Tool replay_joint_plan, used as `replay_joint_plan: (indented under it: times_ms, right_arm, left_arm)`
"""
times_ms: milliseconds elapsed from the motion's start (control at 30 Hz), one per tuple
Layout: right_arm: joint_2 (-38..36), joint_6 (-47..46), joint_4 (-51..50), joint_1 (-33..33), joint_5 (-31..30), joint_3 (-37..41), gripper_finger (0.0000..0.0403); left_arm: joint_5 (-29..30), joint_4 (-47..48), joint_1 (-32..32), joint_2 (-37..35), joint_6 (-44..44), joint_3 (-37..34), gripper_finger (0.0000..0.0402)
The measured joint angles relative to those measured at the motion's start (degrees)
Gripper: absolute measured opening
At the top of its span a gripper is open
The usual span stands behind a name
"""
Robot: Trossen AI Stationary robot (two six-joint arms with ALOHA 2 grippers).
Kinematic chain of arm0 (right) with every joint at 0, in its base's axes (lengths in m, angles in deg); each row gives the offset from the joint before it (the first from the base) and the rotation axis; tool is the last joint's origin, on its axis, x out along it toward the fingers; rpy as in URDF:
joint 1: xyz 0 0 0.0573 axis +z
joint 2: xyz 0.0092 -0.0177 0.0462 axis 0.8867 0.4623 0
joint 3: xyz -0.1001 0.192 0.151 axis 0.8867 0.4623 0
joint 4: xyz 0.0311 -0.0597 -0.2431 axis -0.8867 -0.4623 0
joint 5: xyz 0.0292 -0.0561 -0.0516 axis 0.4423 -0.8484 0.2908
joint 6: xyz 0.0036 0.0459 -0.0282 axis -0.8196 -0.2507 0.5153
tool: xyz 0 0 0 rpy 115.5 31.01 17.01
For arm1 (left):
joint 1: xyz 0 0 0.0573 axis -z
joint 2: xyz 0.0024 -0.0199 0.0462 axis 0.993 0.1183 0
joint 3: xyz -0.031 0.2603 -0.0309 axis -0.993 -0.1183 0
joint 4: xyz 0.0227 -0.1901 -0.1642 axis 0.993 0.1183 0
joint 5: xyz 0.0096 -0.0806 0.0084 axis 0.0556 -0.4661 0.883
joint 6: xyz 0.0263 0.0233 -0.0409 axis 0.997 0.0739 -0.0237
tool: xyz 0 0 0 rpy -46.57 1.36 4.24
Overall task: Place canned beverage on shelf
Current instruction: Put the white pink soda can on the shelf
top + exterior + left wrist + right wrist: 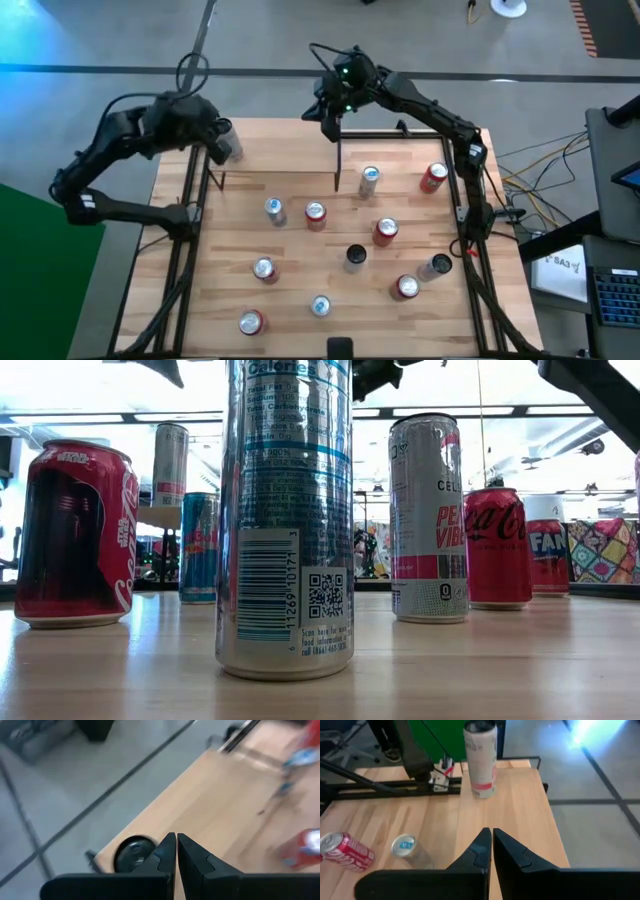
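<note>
A tall pale can with a pink band (480, 760) stands upright on the shelf (280, 148), at the far left corner of this light wood board. The high view shows the same can (230, 143), and the left wrist view shows its dark top (131, 854). My left gripper (176, 837) hovers shut above that corner (215, 135), with the can just beside and below its fingers. My right gripper (490, 832) is shut and empty, raised over the right part of the shelf's far edge (328, 125) and facing the can.
Several more cans stand on the tabletop nearer than the shelf, among them a silver one (370, 180), red ones (432, 177) (315, 215) and a black one (355, 257). A thin black upright (337, 165) rises mid-table.
</note>
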Motion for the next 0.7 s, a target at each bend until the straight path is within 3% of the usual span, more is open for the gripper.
replay_joint_plan:
  times_ms: [167, 300, 567, 700]
  right_arm:
    - [-0.42, 0.01, -1.75, 0.17, 0.26, 0.0, 0.0009]
    - [-0.44, 0.06, -2.34, -0.28, 0.07, 0.0, 0.0009]
    - [-0.42, 0.14, -2.23, -0.55, 0.08, 0.0, 0.0009]
    - [-0.42, 0.14, -2.16, -0.57, 0.08, 0.0, 0.0009]
  left_arm:
    - [-5.2, 2.82, -8.65, 4.21, 3.46, -0.02, 0.0]
    - [-7.77, 2.63, -10.72, 5.9, 5.8, -0.01, 0.0]
    - [-7.59, 3.24, -10.9, 7.2, 7.69, -0.02, 0.0]
    - [-3.42, 3.59, -10.97, 7.39, 7.74, -0.02, 0.0]
